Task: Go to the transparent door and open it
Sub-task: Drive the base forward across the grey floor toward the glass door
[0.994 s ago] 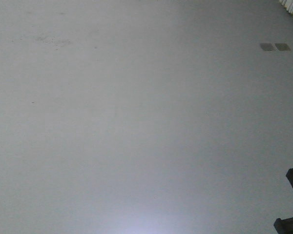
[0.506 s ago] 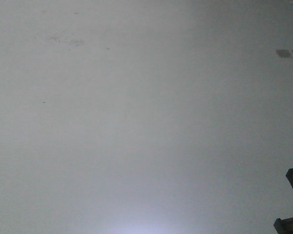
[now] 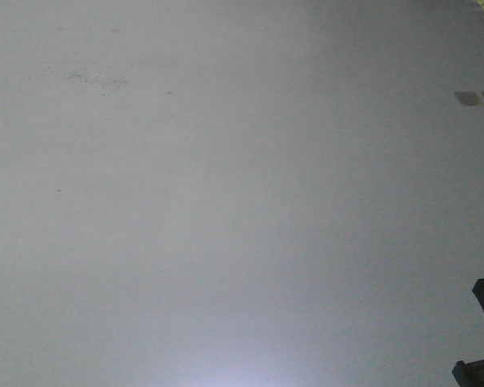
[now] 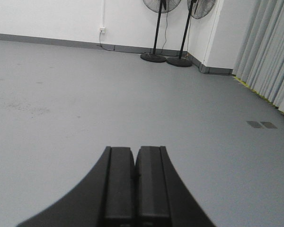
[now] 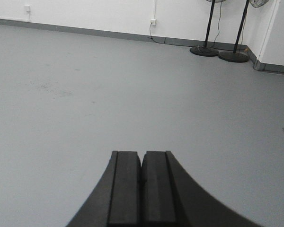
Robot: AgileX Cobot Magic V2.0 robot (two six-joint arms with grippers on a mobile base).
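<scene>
Bare grey floor fills the front view, and the door shows in no view, so where it stands cannot be told. The left hand and right hand each point ahead low over the floor, pads pressed together and holding nothing. With no door in sight the robot may steer wrong, toward the two fans by the far wall or the curtain on the right, and clear glass may be seen late and struck.

the right gripper, pads pressed together, points over grey floor toward two standing fans.
</scene>
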